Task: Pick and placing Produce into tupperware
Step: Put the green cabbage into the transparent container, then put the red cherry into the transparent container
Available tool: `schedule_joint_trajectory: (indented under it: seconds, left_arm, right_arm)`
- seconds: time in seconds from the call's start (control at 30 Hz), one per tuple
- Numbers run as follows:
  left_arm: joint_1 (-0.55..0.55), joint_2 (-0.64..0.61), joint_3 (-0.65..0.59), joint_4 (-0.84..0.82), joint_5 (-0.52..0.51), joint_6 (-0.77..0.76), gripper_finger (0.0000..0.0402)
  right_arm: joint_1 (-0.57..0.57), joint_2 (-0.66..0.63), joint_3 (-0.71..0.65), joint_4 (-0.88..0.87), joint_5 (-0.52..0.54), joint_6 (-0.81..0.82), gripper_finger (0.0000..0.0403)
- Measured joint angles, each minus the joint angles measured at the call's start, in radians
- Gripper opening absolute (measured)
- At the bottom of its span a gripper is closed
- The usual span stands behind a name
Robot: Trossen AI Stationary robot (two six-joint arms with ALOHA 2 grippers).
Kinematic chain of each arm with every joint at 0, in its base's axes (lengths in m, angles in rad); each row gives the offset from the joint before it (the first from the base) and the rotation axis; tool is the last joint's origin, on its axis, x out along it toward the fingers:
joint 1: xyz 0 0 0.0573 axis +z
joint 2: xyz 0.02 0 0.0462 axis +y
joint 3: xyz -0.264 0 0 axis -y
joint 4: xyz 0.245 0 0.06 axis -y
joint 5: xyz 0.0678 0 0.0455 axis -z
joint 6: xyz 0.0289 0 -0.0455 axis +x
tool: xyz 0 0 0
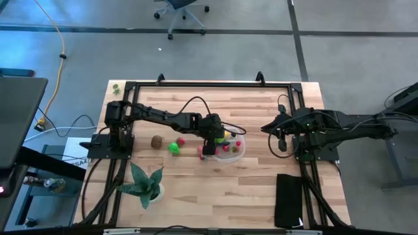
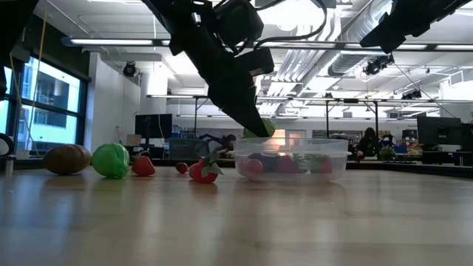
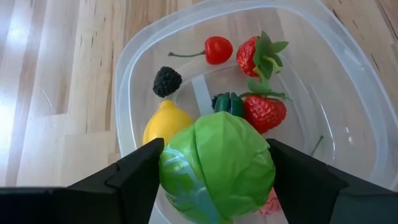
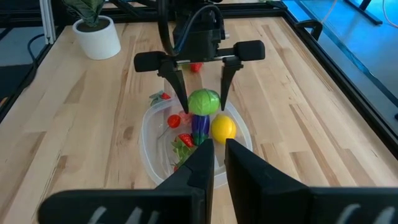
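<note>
Green cabbage (image 3: 217, 167), between opening fingers of left gripper (image 4: 203, 94), just above tupperware (image 3: 348, 118) at table (image 1: 215, 189) centre. Inside tupperware: yellow lemon (image 3: 163, 123), cherry (image 3: 217, 49), blackberry (image 3: 166, 81), two strawberries (image 3: 263, 112), plus purple (image 4: 199, 124) eggplant. Outside, visible from low view: brown piece (image 2: 66, 159), second green cabbage (image 2: 111, 159), red pieces (image 2: 204, 171). Pink item under cabbage in left gripper mostly hidden. Right gripper (image 1: 281, 132) parked beside tupperware, fingers nearly closed, holding nothing. Potted plant (image 1: 145, 185), black pad (image 1: 289, 199) at near edge.
</note>
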Motion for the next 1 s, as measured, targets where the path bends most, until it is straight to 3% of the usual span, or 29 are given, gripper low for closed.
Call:
schedule_joint_trajectory:
  seconds: [0.33,0.63,1.0]
  left_arm:
    - [0.000,0.000,0.000,-0.020,-0.024,0.037,0.0319]
    - [0.020,-0.086,0.000,-0.075,-0.026,0.050,0.0292]
    - [0.151,-0.280,-0.001,-0.506,-0.087,-0.024,0.0262]
  right_arm:
    - [0.000,0.000,0.000,0.000,0.000,0.000,0.0030]
    - [0.000,0.000,0.000,0.000,0.000,0.000,0.0030]
    - [0.000,0.000,0.000,0.000,0.000,0.000,0.0030]
